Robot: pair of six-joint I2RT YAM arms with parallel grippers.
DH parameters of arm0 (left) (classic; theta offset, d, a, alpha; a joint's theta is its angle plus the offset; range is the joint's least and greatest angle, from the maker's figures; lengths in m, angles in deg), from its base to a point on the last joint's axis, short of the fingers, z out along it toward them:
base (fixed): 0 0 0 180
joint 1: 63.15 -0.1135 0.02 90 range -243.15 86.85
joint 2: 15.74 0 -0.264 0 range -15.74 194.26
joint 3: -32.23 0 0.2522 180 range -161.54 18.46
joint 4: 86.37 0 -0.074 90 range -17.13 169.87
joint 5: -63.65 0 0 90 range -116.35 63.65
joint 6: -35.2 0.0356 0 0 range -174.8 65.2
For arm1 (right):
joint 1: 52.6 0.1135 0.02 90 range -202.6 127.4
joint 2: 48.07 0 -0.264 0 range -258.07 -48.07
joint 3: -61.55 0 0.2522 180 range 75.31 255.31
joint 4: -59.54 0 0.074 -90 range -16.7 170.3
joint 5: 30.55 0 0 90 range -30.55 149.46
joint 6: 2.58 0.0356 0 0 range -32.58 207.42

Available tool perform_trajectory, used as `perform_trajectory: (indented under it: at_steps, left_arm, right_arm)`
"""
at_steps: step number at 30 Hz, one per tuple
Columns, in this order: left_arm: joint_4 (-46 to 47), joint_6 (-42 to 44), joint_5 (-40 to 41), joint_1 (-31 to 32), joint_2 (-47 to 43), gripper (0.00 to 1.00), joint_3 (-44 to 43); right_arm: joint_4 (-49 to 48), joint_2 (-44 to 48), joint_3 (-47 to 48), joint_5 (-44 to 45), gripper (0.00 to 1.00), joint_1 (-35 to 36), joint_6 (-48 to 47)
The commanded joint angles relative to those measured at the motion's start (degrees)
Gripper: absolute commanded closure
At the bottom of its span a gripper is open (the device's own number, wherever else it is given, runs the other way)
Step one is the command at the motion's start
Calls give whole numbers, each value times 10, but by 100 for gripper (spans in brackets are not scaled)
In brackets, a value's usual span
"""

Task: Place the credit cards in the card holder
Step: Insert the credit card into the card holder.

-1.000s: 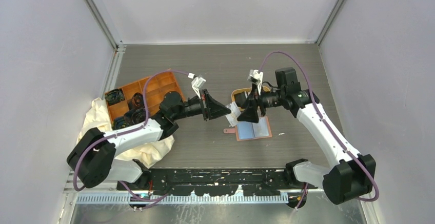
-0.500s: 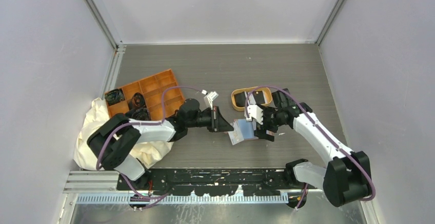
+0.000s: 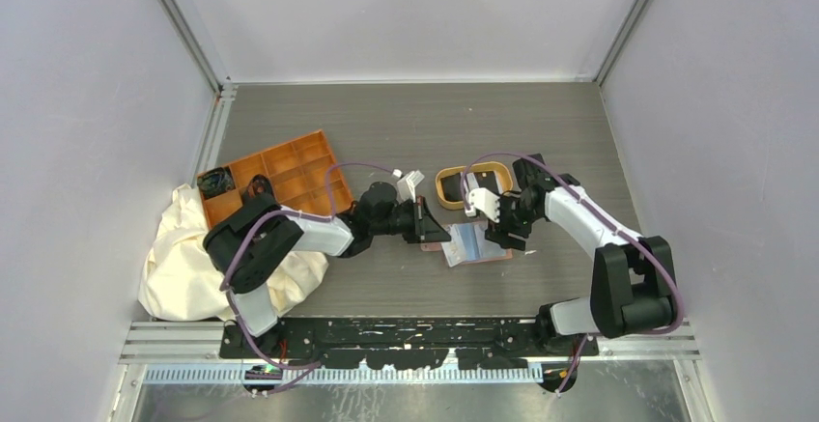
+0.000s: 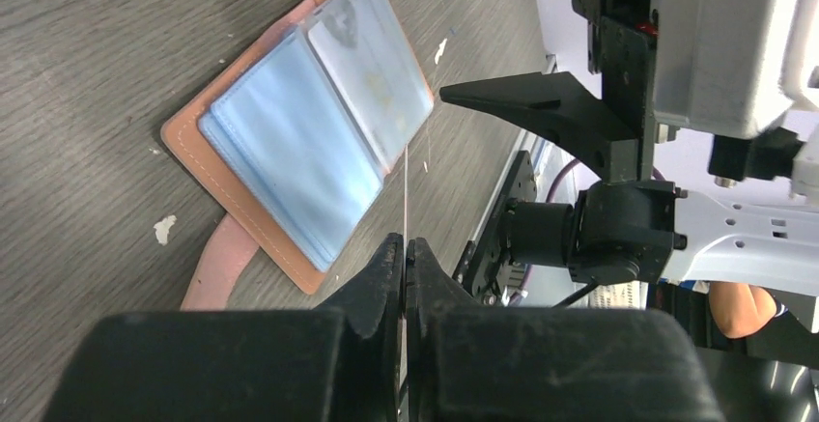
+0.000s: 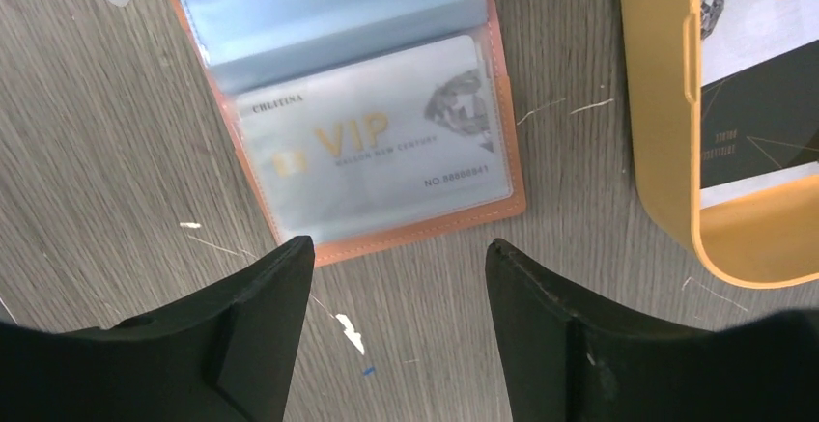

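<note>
L gripper clamped on a card, seen edge-on, long axis crosswise to the fingers. R gripper open just above holder. Holder lies open flat on table, tab toward L. Pocket card reads "VIP".

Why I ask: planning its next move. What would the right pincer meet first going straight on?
Likely the card holder: its edge by the VIP card lies between the tips of the open right pincer; depth unclear.

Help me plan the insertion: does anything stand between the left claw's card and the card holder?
Nothing visible between card and card holder; the open right claw hovers over the holder's edge, close by.
</note>
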Motion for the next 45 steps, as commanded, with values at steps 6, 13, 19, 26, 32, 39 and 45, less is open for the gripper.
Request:
perform_trajectory:
  at_steps: [6, 13, 19, 26, 32, 39, 45]
  left_arm:
    - [34, -28, 17, -2, 40, 100, -53]
    - [59, -60, 43, -2, 84, 100, -72]
    - [76, -69, 61, -2, 93, 100, -62]
    - [107, -98, 81, -2, 88, 100, -31]
    - [122, -102, 83, -2, 76, 100, -6]
    - [72, -60, 60, -25, 25, 100, 23]
    - [16, -34, 7, -48, 12, 100, 14]
  right_arm:
    - [50, -65, 78, -32, 31, -34, -84]
    - [35, -99, 77, 8, 34, -44, -99]
    - [44, -127, 86, 25, 36, -36, -129]
    - [52, -155, 94, 14, 46, 13, -127]
    - [45, -154, 96, 4, 49, 46, -112]
    - [29, -138, 86, 0, 48, 47, -97]
    - [29, -135, 86, -9, 48, 47, -92]
